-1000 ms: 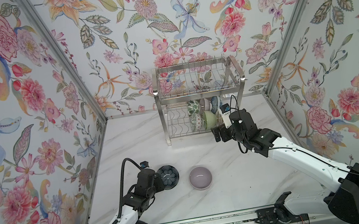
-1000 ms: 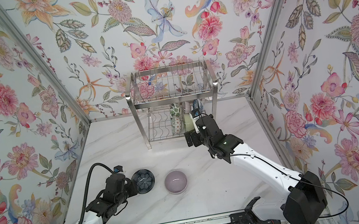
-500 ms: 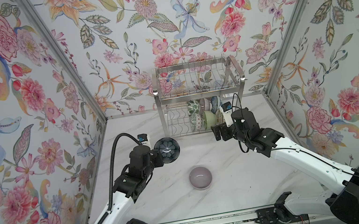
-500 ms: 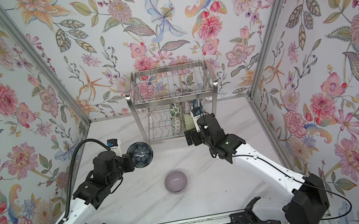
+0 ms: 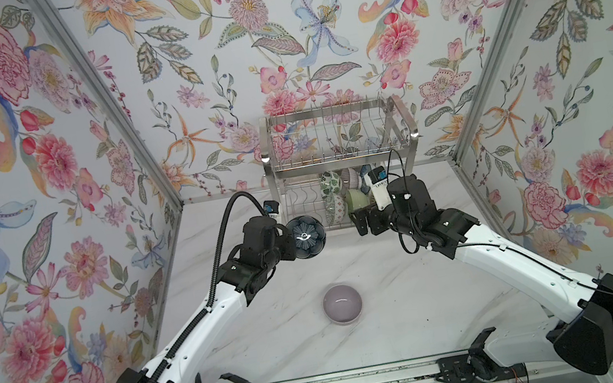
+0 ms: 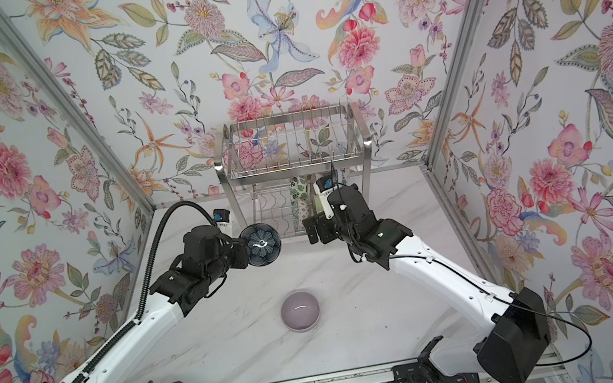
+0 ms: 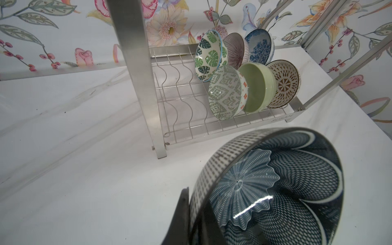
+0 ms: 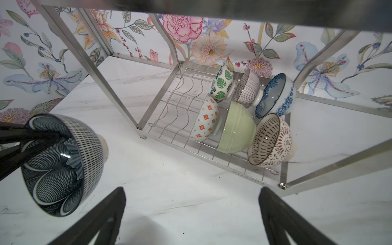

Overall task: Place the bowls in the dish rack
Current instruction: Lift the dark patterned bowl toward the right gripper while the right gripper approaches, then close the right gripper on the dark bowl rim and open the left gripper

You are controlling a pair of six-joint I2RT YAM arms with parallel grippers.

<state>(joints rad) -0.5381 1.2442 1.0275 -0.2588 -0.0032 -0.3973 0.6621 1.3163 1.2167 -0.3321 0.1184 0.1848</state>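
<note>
Left gripper (image 5: 291, 241) pinches dark flower bowl (image 5: 306, 237) by rim, bowl tipped on side, likely to slot into dish rack (image 5: 339, 158) low shelf. Right gripper (image 5: 366, 224) spread wide, holds nothing.

I'm running this from a lab test cell dressed up as a kitchen. Flowered wallpaper panels (image 5: 18, 165) sit between bare aluminium posts (image 5: 104, 100) on three sides of a marble-look table (image 5: 400, 311). The left arm (image 5: 209, 322) and right arm (image 5: 519, 266) mount on a metal rail (image 5: 353, 380) along its near edge. A steel dish rack (image 5: 333, 160) stands at the far edge.
</note>
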